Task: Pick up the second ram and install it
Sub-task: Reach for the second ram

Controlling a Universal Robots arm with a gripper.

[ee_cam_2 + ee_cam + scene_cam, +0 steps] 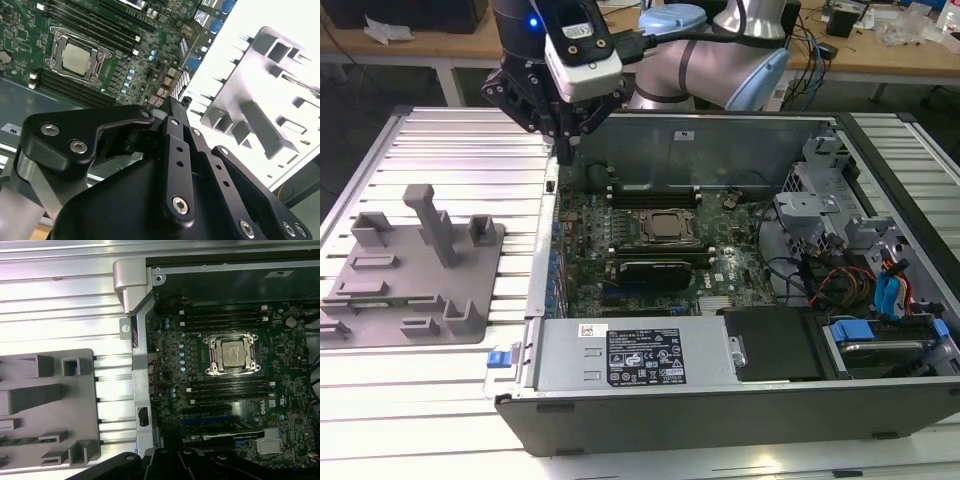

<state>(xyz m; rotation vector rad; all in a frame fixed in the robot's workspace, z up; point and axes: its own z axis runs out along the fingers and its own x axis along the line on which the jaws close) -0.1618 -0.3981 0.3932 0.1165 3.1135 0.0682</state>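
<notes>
Here, the gripper (563, 148) hangs over the side wall of the open computer case (720, 405) that faces the exterior view's left, near the case's far corner. Its fingers (176, 145) look drawn together to a narrow tip, and nothing is held between them. They touch neither the case nor the board below.

The second ram (19, 441) is not at the fingers. It stands on its long edge in a long, shallow slot of the grey fixture (420, 300), which sits on the ribbed metal bench (450, 150) beside the case, toward the exterior view's left. In the first wrist view the stick shows as a thin green strip running along its slot, cut off by the picture's edge. It is well apart from the fingers, with the fixture's upright blocks and a stretch of bare bench between them.

Inside the case the green motherboard (620, 235) lies open to view. The silver CPU socket (233, 354) sits in its middle, with dark rows of memory slots (220, 322) on either side of it. A long black card (655, 270) stands just on the near side of the socket in the exterior view. The fingers are closer to the motherboard's edge than to the fixture slot that holds the green stick.
</notes>
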